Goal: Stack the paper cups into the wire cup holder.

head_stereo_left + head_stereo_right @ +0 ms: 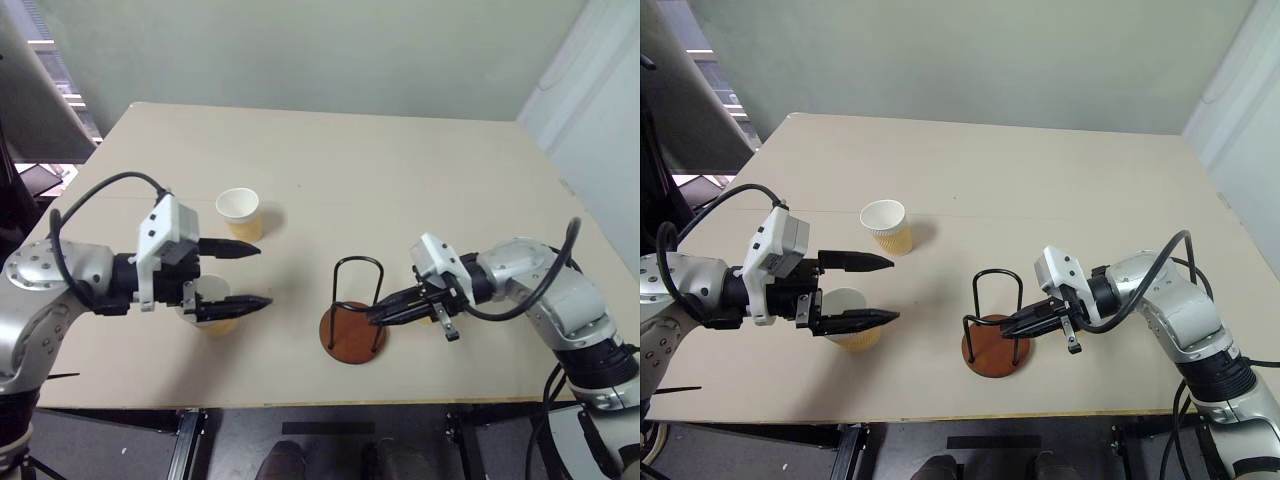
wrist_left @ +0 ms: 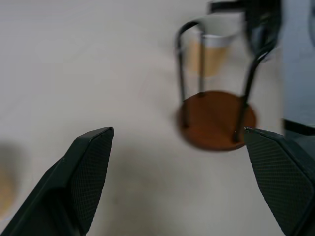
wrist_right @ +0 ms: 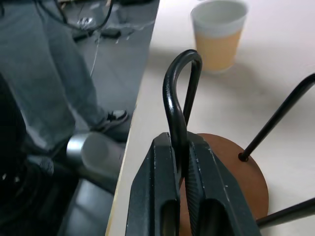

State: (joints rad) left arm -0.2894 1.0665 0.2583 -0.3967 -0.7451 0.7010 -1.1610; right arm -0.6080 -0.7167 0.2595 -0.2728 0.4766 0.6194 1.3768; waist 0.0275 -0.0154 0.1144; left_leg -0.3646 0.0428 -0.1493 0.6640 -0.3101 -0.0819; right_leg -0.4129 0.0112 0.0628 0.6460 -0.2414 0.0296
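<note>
Right gripper (image 3: pixel 179 162) is clamped on one wire loop of the wire cup holder (image 1: pixel 354 318), which stands near the table's (image 1: pixel 400 170) front edge. Left gripper (image 1: pixel 248 275) hangs with fingers wide apart above one paper cup (image 1: pixel 852 318); another cup (image 1: pixel 240 213) stands just behind.

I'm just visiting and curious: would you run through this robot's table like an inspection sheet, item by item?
Surface: beige table, flat, bare in the middle.
Job's things: wire cup holder upright, no cup in it; three paper cups standing upright and apart.
Clutter: nothing seen.
Hands: left hand open, near the closer cup; right hand shut on a wire loop of the holder.
Cables: black cables along both arms.
Surroundings: pale wall; a person's legs beside the table.
</note>
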